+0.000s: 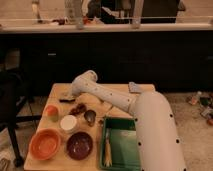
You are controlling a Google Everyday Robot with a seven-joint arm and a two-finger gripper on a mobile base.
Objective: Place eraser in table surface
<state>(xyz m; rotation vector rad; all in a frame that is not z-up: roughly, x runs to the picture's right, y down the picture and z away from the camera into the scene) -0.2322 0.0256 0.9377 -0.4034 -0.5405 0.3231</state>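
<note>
My white arm reaches from the lower right across the wooden table (117,90) to its far left corner. The gripper (67,96) hangs down from the wrist joint (84,82) at that corner, just above the table top. A small dark flat thing (66,99), possibly the eraser, lies right under or between the gripper's tips; I cannot tell whether it is held or resting on the table.
On the table: an orange bowl (45,144), a dark maroon bowl (79,145), a white lidded cup (68,123), an orange cup (51,111), brown bits (77,108), a metal cup (90,117), a green tray (122,147) holding a brush (107,147), a grey object (135,88). A black chair (10,105) stands left.
</note>
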